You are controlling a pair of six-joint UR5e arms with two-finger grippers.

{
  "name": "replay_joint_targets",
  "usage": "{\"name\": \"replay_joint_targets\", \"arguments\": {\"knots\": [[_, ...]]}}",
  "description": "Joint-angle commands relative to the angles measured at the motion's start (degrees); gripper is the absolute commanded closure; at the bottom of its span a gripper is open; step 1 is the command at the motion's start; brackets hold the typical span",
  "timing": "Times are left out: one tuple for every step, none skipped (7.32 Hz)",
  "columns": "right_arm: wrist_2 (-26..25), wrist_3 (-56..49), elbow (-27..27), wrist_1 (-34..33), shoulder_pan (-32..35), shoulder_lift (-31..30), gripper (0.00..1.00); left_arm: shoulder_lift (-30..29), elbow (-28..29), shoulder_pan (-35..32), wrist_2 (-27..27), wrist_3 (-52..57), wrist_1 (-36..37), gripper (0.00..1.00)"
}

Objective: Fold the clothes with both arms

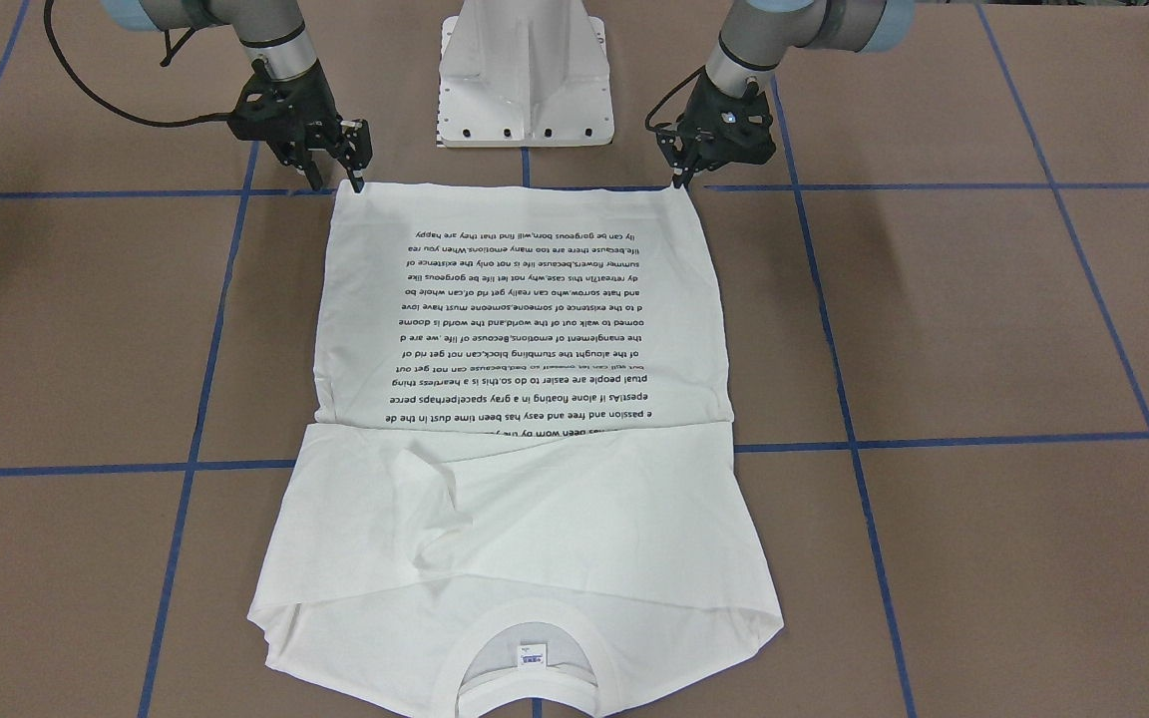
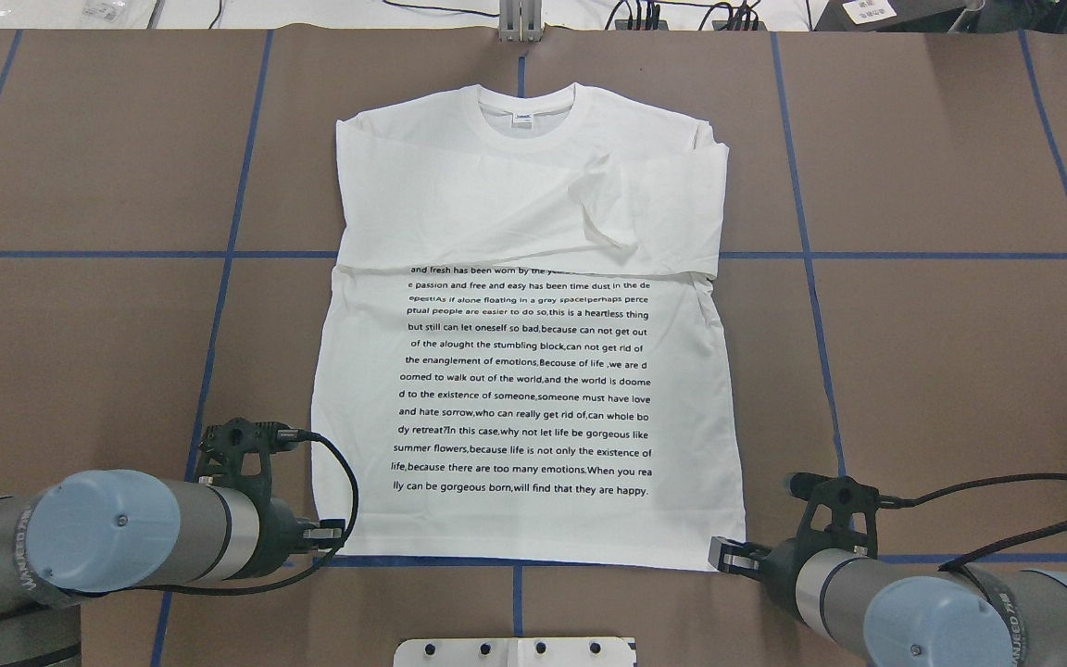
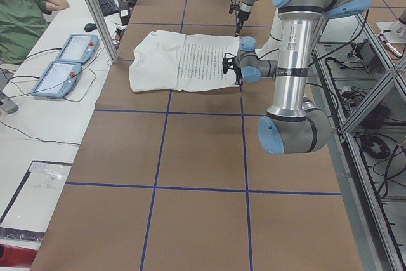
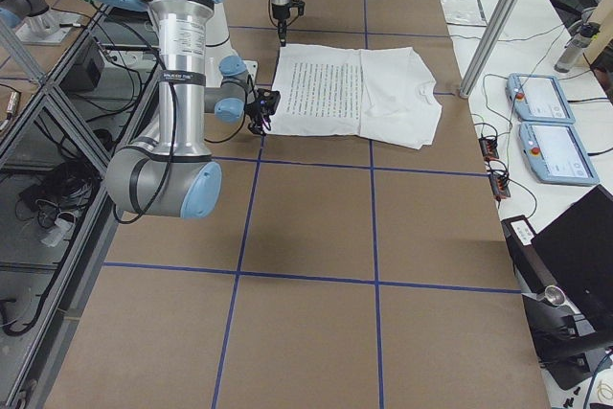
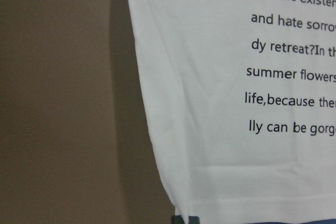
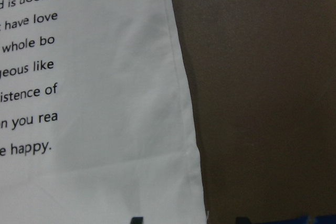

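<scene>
Brown table top (image 2: 913,167) taped off into squares with blue tape lines (image 2: 802,255), and a white metal pedestal base (image 1: 525,90) sitting at one edge. Alongside runs a white bench (image 3: 38,118) with two tablet-style pendants (image 3: 54,77) and a keyboard (image 3: 104,1). An aluminium post (image 3: 95,11) stands by it, and a person in green (image 3: 22,23) is sitting there.

We count one white shirt (image 2: 362,398) on the one surface (image 2: 913,371). The shirt has one collar (image 2: 524,130), one label (image 2: 522,118) and thirteen full lines of black text (image 2: 524,380); a fourteenth is partly covered by a fold. We count two arms, the left arm (image 2: 117,533) and the right arm (image 2: 941,611). There are two hands, the left hand (image 2: 334,535) and the right hand (image 2: 723,554). There is one white pedestal base (image 1: 525,75). Off to the side we count two control tablets, the far tablet (image 3: 79,47) and the near tablet (image 3: 54,79), and one person (image 3: 22,20).
</scene>
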Motion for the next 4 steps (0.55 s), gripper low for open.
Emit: {"name": "replay_joint_targets", "arguments": {"knots": [[0.01, 2.43, -0.17, -0.03, -0.04, 0.28, 0.33, 0.00, -0.02, 0.00, 0.02, -0.05, 0.00, 1.00], [0.01, 2.52, -0.17, -0.03, -0.12, 0.28, 0.33, 0.00, -0.02, 0.00, 0.02, -0.05, 0.00, 1.00], [-0.08, 2.70, -0.26, -0.03, -0.21, 0.28, 0.34, 0.00, -0.10, 0.00, 0.02, -0.05, 0.00, 1.00], [-0.26, 3.57, -0.34, -0.03, -0.56, 0.36, 0.37, 0.00, -0.11, 0.00, 0.02, -0.05, 0.00, 1.00]]}}
